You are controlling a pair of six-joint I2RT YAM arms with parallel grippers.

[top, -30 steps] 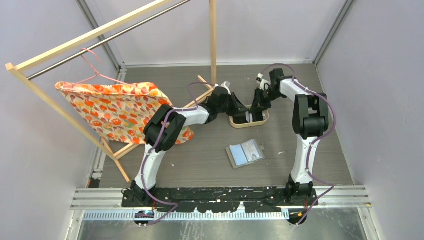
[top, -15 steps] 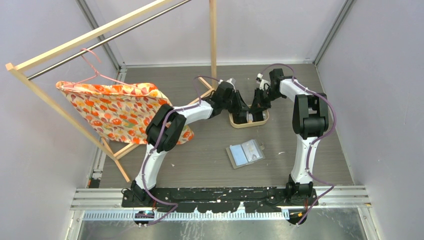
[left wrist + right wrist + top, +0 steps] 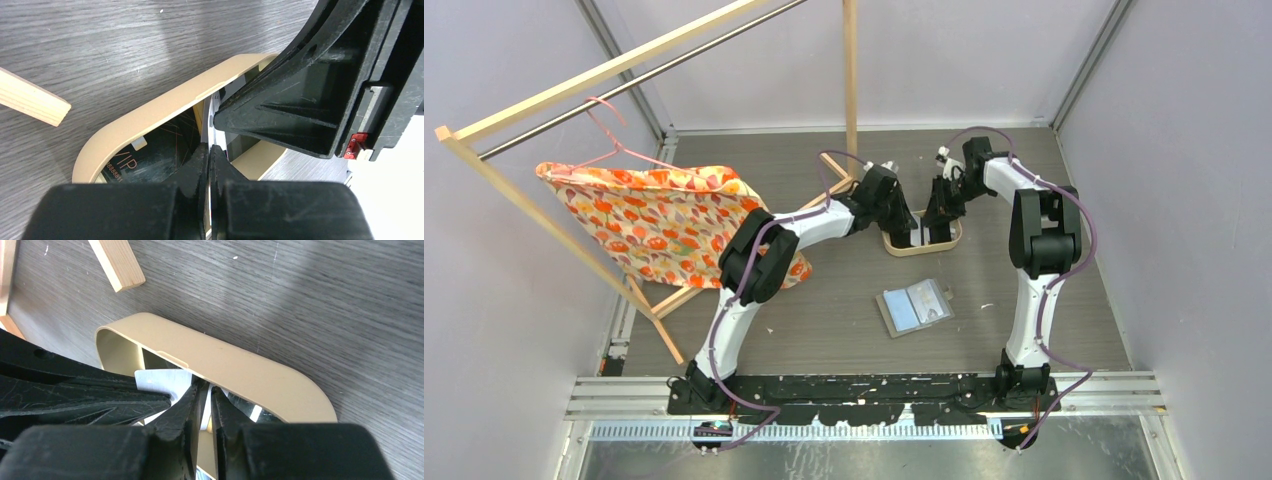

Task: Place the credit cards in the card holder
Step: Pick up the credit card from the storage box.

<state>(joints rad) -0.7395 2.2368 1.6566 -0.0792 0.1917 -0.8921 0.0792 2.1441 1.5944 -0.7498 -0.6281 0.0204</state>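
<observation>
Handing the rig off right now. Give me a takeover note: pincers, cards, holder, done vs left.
Left pincer: shut on the edge of a whitish card, inside the wooden tray.
Right pincer: also in the tray, facing the left; fingers nearly together, whitish strip between, grip unclear.
A dark card lies flat on the tray floor.
Card holder: open on the table, nearer the robot than the tray, no pincer on it.
Done: nothing confirmed; cannot tell whether its slots hold cards.
To do: lift the whitish card out, slot it, then the dark one.
</observation>
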